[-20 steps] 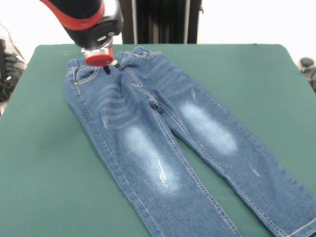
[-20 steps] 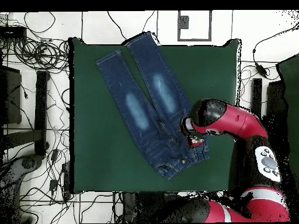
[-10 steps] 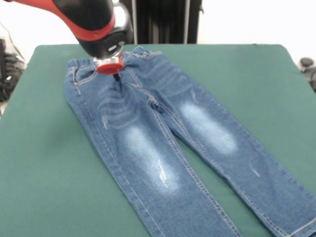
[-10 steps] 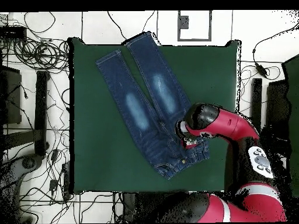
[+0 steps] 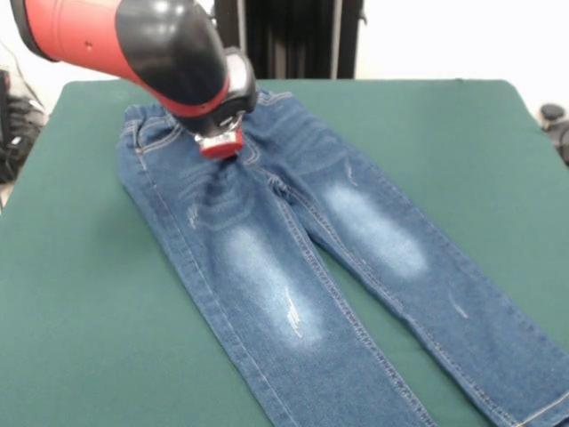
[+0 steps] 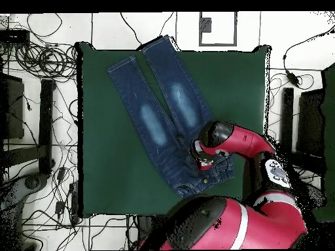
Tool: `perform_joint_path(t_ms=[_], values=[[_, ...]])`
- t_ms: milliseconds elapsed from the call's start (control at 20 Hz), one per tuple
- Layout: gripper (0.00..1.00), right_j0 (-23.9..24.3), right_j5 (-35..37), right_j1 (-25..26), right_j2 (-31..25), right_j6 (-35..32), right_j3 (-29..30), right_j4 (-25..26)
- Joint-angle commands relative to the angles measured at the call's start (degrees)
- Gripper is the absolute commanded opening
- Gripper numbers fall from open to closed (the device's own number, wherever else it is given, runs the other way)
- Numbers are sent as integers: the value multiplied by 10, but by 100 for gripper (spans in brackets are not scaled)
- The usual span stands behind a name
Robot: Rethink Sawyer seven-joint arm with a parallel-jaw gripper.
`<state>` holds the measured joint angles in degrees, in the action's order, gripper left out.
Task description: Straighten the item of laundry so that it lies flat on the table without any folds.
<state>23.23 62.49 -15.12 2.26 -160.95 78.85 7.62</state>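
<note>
The item of laundry, a small pair of blue jeans with faded whitish patches, lies spread on the green table. Its waistband is at the far left and both legs run toward the near right. In the overhead view the jeans lie slantwise, and one hem reaches past the table edge. My gripper hangs low over the fly area just below the waistband, its red end close to the denim. The arm's bulk hides part of the waistband. From above, the gripper sits over the upper part of the jeans.
Tangled cables and black stands surround the table on the floor. A dark object sits beyond the table's right edge. Bare green cloth lies on both sides of the jeans.
The arm has moved from the waistband's edge further over the jeans, toward the fly, and sits lower. The jeans have barely shifted.
</note>
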Motion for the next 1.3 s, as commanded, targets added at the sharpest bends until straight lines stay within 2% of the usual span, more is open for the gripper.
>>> perform_joint_path(t_ms=[50, 300, 650, 750, 900, 1300], values=[[100, -22, -18, 113, -33, 11, -24, 14], [100, -20, -28, 128, -37, 15, -43, 19], [100, -25, -74, 114, -41, 11, -32, 28], [100, -28, -134, 82, -42, 27, -18, 52], [100, -36, -147, 32, -39, 37, 3, 65], [100, -51, -113, -81, -30, 52, 29, 89]])
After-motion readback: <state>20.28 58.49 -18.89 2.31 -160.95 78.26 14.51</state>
